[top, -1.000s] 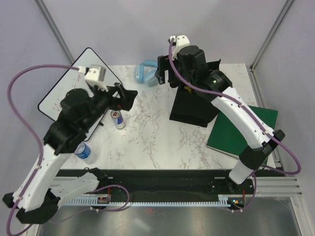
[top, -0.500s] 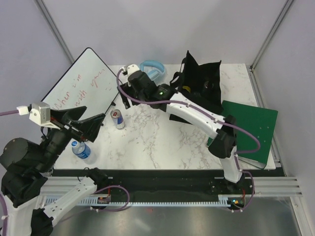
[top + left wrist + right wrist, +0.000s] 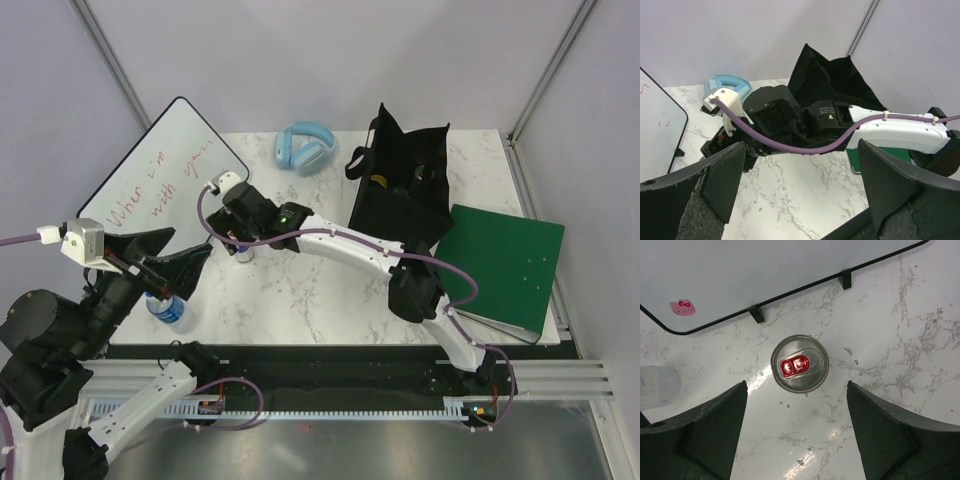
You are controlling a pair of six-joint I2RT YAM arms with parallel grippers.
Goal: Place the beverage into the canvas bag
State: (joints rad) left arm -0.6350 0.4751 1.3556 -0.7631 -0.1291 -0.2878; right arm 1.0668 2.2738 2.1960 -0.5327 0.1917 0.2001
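1. The right hand point(image 3: 796, 386) is hovering spread and empty, straight above the beverage can point(image 3: 800, 363).
2. The can is standing upright on the bench point(image 3: 890, 340), at the centre of the wrist frame, with its long axis pointing at the camera.
3. The left hand point(image 3: 801, 150), also spread, is hanging farther off at lower left of the overhead frame. The canvas bag point(image 3: 400, 190) is sitting upper right.

Left end effector point(image 3: 801, 150), right end effector point(image 3: 796, 390): both splayed.

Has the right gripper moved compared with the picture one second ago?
Yes. In the top view the right gripper went left and nearer, from beside the blue headphones to above the can.
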